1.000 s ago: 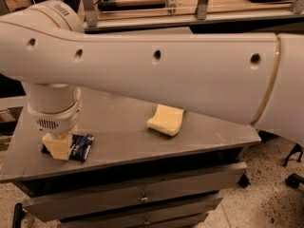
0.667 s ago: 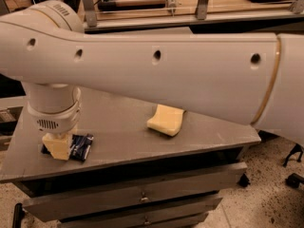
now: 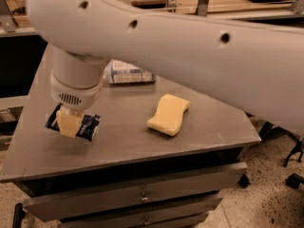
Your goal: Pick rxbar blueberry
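Observation:
The rxbar blueberry (image 3: 91, 127), a dark navy foil bar, sits between the tan fingers (image 3: 69, 123) of my gripper (image 3: 71, 127) at the left side of the grey table (image 3: 123, 141). Its two ends stick out on either side of the fingers. The gripper hangs below the white wrist (image 3: 76, 82), is shut on the bar, and appears to hold it slightly above the tabletop. The large white arm (image 3: 190, 46) crosses the top of the view.
A yellow wavy sponge (image 3: 169, 114) lies at the table's middle right. A clear plastic bottle with a white-blue label (image 3: 129, 73) lies on its side at the back, partly hidden by the arm. Drawers (image 3: 142, 196) are below the table's front edge.
The arm and wrist have risen, and the bar has come up with the gripper. The bottle behind the arm has come into view.

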